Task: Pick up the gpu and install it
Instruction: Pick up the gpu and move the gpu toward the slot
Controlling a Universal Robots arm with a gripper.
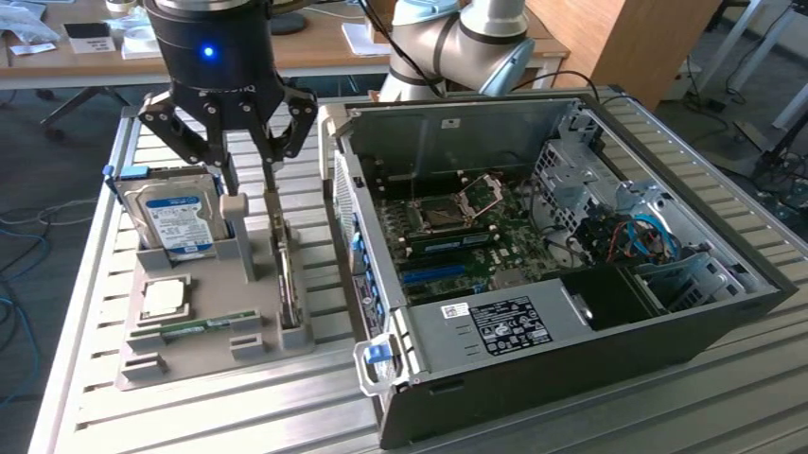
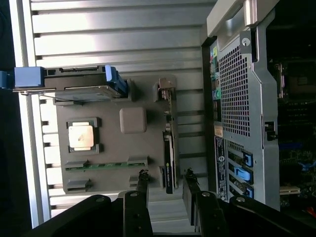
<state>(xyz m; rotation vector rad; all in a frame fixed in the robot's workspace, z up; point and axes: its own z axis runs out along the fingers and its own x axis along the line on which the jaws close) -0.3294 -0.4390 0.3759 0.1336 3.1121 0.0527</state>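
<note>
The gpu [image 1: 286,274] stands on its long edge in a slot of the grey parts holder [image 1: 189,355], a thin green card with a dark cooler and a metal bracket at its far end. In the wrist view the gpu [image 2: 169,148] shows edge-on. My gripper [image 1: 250,186] hangs above the holder's far end, just over the card, open with nothing in it. In the wrist view the gripper [image 2: 166,183] has one black fingertip [image 2: 143,181] on each side of the card's near end, with a wide gap to the card.
A blue-labelled hard drive [image 1: 177,222] stands in the holder at the exterior view's left, with a CPU [image 1: 165,298] and a RAM stick [image 1: 202,326] in front. A grey post [image 1: 237,241] rises beside the card. The open PC case [image 1: 531,236] with its motherboard [image 1: 461,241] lies to the right.
</note>
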